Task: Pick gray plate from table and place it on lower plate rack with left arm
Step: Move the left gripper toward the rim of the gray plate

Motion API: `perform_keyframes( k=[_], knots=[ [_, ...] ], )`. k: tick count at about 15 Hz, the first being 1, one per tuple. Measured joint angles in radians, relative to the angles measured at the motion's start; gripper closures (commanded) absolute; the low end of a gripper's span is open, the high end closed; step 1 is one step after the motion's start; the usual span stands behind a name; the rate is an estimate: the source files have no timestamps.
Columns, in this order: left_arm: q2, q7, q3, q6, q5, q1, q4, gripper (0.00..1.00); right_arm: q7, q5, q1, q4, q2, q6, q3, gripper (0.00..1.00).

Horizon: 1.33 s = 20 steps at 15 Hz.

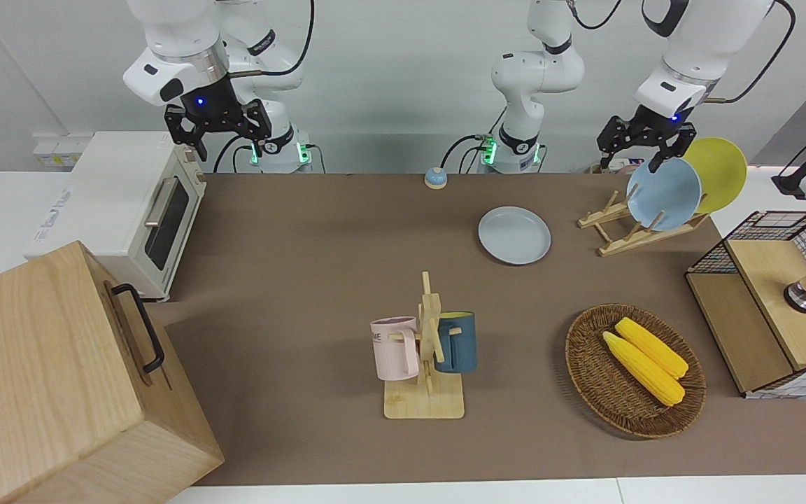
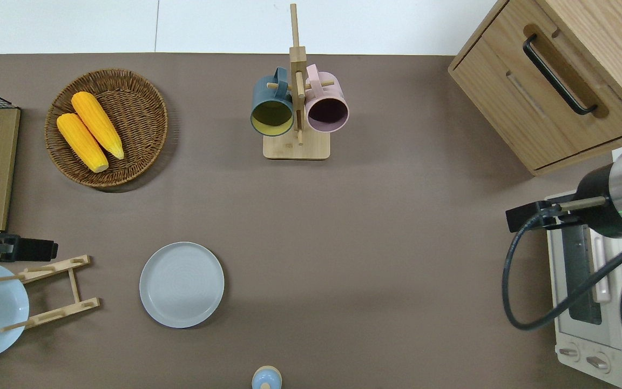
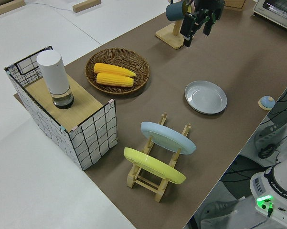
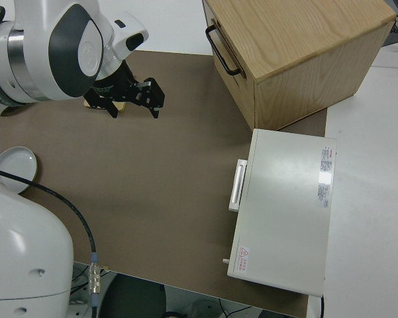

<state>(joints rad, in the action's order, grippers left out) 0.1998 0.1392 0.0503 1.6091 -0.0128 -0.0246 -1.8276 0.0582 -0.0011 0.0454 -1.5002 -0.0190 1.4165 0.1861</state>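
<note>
Left gripper (image 1: pixel 642 148): fingers spread, holding nothing, up in the air over the end of the rack (image 2: pixel 52 292) that carries the blue plate (image 1: pixel 663 194) and yellow plate (image 1: pixel 721 171).
Gray plate (image 2: pixel 182 284): flat on the table (image 2: pixel 343 227), away from the gripper toward the table's middle, just beside the rack's free end.
Right gripper (image 1: pixel 215 126): parked, fingers apart, empty.
</note>
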Motion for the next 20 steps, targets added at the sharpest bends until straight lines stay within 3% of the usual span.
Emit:
perform_keyframes(
  k=[3,8,20],
  knots=[
    [0.009,-0.07,-0.015,-0.006,-0.019,-0.001,-0.014,0.01,0.0,0.0,0.0,0.0,0.0,0.0,0.0,0.013],
    [0.058,-0.132,-0.061,0.035,-0.03,-0.01,-0.13,0.01,0.0,0.0,0.0,0.0,0.0,0.0,0.0,0.013],
    [0.132,-0.137,-0.059,0.362,-0.036,-0.01,-0.495,0.01,0.0,0.0,0.0,0.0,0.0,0.0,0.0,0.011]
  ],
)
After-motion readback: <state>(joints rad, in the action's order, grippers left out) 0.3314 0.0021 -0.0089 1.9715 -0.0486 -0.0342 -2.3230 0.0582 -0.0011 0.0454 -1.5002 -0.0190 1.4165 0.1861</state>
